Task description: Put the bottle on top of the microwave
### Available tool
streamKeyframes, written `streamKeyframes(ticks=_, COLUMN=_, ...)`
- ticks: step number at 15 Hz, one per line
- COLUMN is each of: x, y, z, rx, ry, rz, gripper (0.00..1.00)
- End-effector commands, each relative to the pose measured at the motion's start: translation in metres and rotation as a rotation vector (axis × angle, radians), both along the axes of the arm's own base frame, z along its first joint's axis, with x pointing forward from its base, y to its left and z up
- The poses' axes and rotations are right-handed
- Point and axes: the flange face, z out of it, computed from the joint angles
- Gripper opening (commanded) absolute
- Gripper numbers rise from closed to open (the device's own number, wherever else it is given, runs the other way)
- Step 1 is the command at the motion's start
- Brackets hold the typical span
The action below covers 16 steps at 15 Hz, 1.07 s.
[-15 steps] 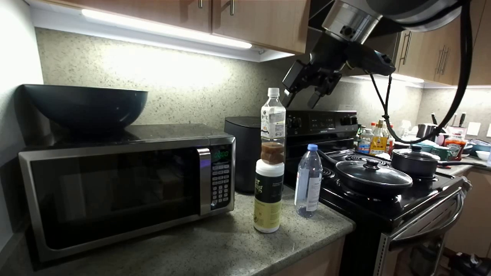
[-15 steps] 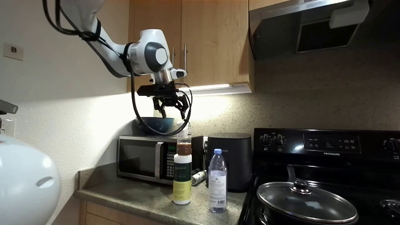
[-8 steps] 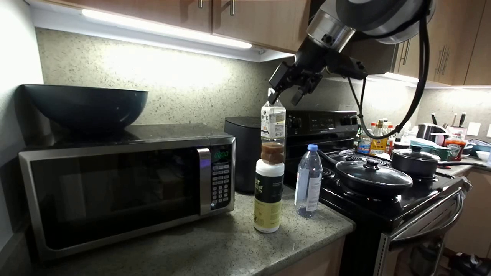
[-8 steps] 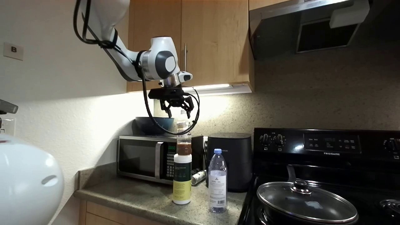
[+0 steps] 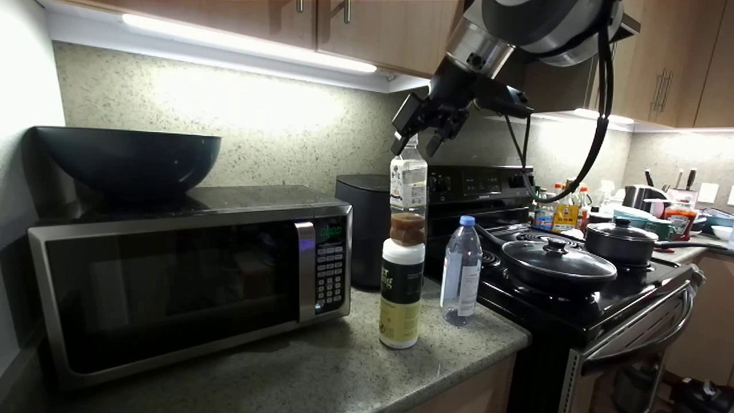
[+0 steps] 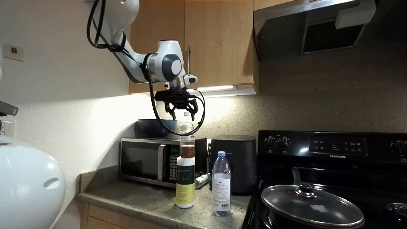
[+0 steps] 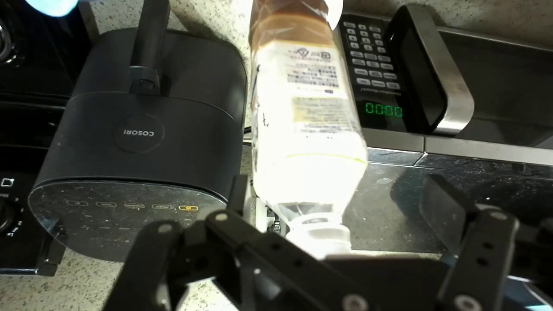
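my claw (image 6: 183,118) hangs at the cap of the bottle (image 7: 309,129) with its fingers (image 7: 444,216) spread well apart and nothing gripped, set wide, i judge, so they can straddle the neck before squeezing. the wrist view puts the cap off-centre, nearer one finger; whether that finger touches the plastic, i can't tell. the bottle is upright on the white lid of a tall canister (image 5: 401,292), likely stood there so i can take it from above, though a nudge might topple the pair. beyond, the wrist view gives me the name on the air fryer (image 7: 142,108), too small to read elsewhere, while a can (image 6: 202,180) lying on its side between that and the microwave (image 5: 172,298) shows in an exterior view and i can't make it out elsewhere. past these, the bowl (image 5: 132,160) shows in an exterior view on the end of the microwave's top away from the buttons, so the button end seems the spot to aim for.
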Motion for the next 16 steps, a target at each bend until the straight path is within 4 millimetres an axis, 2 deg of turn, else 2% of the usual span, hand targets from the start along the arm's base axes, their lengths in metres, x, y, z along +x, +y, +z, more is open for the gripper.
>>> streamKeyframes(ticks=1, x=-0.0040, y=-0.0020, z=-0.0027, rx=0.006, ry=0.047, rz=-0.033, gripper=1.00)
streamKeyframes(ticks=5, x=-0.0099, y=-0.0042, z=-0.0070, rx=0.003, ry=0.113, rz=-0.060, gripper=1.00)
streamKeyframes(ticks=9, x=-0.0119, y=-0.0029, z=-0.0035, rx=-0.005, ry=0.100, rz=-0.052, gripper=1.00)
streamKeyframes(ticks=10, x=-0.0056, y=-0.0029, z=-0.0096, rx=0.003, ry=0.105, rz=-0.039, gripper=1.00)
streamKeyframes(ticks=13, x=-0.0055, y=-0.0006, z=-0.0090, rx=0.003, ry=0.102, rz=-0.028, gripper=1.00)
streamKeyframes(ticks=15, x=-0.0052, y=-0.0001, z=-0.0105, rx=0.005, ry=0.103, rz=-0.023, gripper=0.74)
streamKeyframes(ticks=16, x=-0.0056, y=0.0000, z=-0.0109, rx=0.010, ry=0.105, rz=-0.017, gripper=0.67)
